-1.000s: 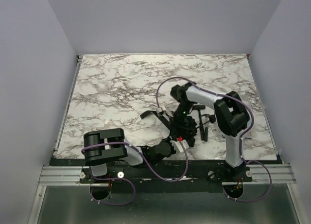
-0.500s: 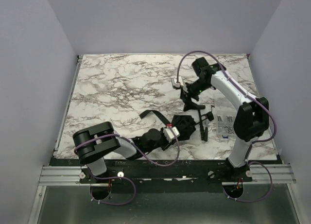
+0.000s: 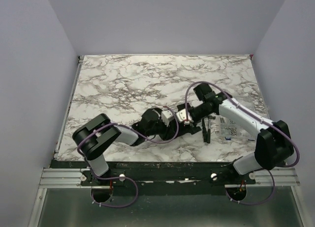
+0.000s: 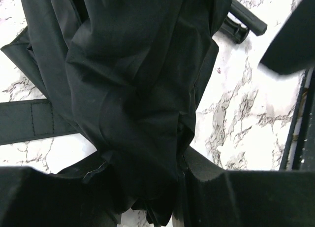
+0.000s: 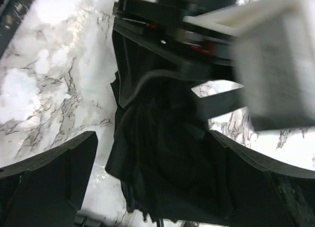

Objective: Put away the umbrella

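Umbrella (image 4: 133, 89) is a short crumpled black bundle lying on the marble table (image 3: 123, 84), toward the near edge and a bit right of centre, between the two grippers.

Left gripper (image 4: 147, 192) – partly closed, pinching the fabric. In my left wrist view the cloth runs down into the narrow gap between the fingers (image 4: 49, 197) and fills it, so I read this as a grip on the umbrella. The left arm reaches low across the table from its base to the bundle.

Right gripper (image 5: 152, 153) – spread wide and straddling the bundle from the other side. Its fingers (image 5: 54, 178) stand on either side of the cloth. On the left of that view, bare marble shows between finger and fabric, so no contact there. On the other side I cannot tell if the finger touches. It has hold of nothing.

In the top view the two grippers are nose to nose, left gripper (image 3: 172, 122) just beside right gripper (image 3: 189, 117).

The strap (image 4: 24, 123) lies flat on the marble, sticking out sideways from the bundle.

A black rod (image 4: 243, 22) lies on the table past the cloth – I cannot tell if it is part of the umbrella.

The small black hammers (image 3: 206, 131) lie just right of the bundle, with a clear compartment box of small parts beside them.
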Available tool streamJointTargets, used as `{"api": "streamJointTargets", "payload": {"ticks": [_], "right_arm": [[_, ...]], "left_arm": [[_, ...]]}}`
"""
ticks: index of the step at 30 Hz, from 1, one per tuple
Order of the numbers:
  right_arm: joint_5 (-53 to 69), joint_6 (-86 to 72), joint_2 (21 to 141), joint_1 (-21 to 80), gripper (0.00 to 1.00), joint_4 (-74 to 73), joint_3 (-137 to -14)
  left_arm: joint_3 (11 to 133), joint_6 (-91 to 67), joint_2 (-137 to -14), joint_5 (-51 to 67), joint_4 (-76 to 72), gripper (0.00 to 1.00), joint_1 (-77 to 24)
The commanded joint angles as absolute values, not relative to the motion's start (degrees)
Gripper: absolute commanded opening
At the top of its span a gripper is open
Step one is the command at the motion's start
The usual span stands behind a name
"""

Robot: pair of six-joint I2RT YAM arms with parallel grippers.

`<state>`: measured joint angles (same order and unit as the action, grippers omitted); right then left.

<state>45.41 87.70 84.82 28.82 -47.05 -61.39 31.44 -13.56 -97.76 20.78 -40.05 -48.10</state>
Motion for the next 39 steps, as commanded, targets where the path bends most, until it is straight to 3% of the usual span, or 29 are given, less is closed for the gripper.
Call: {"api": "streamJointTargets", "payload": {"ticks": [1, 7, 12, 14, 17, 19, 22, 24, 30, 33, 35, 39], "right_arm": [[36.3, 83.1, 87.2, 31.7, 1.00, -31.7, -56.4], [26.6, 82.7, 86.1, 33.5, 1.00, -19.2, -42.2], [22.1, 83.4, 89.1, 33.5, 0.95, -14.9, -38.7], [20.9, 83.9, 91.3, 33.5, 0.84, -14.4, -38.9], [18.5, 84.8, 95.2, 33.6, 0.56, -16.7, -40.7], [17.9, 85.5, 97.0, 33.6, 0.39, -19.4, -41.9], [21.6, 86.5, 98.1, 33.9, 0.24, -25.4, -43.6], [25.2, 86.8, 98.3, 34.2, 0.21, -29.7, -44.7], [27.9, 84.6, 100.7, 36.4, 0.17, -35.3, -46.7], [29.4, 84.9, 100.7, 36.4, 0.17, -38.6, -48.1], [30.4, 85.3, 99.9, 36.6, 0.17, -39.7, -48.2], [31.6, 85.3, 99.6, 38.0, 0.17, -40.3, -48.4]], "left_arm": [[30.8, -21.3, -104.2, 28.3, -25.3, 0.00, -44.2], [31.1, -29.3, -108.9, 35.0, -28.0, 0.00, -38.7], [31.1, -33.8, -110.0, 38.2, -29.0, 0.00, -36.7], [31.4, -35.2, -109.7, 38.8, -29.0, 0.00, -36.5], [31.1, -39.0, -108.8, 40.3, -31.2, 0.04, -35.2], [30.8, -40.9, -107.0, 40.9, -32.7, 0.10, -33.7], [30.8, -42.7, -101.6, 39.6, -33.3, 0.39, -31.6], [31.5, -42.3, -96.9, 38.5, -32.6, 0.55, -30.7], [34.4, -36.8, -81.5, 30.6, -22.5, 0.77, -29.3], [30.9, -37.1, -72.8, 20.4, -17.4, 0.99, -28.9], [28.5, -42.2, -68.7, 12.7, -11.7, 0.99, -28.9], [21.0, -54.1, -66.9, 11.3, -13.1, 0.95, -28.9]]}}
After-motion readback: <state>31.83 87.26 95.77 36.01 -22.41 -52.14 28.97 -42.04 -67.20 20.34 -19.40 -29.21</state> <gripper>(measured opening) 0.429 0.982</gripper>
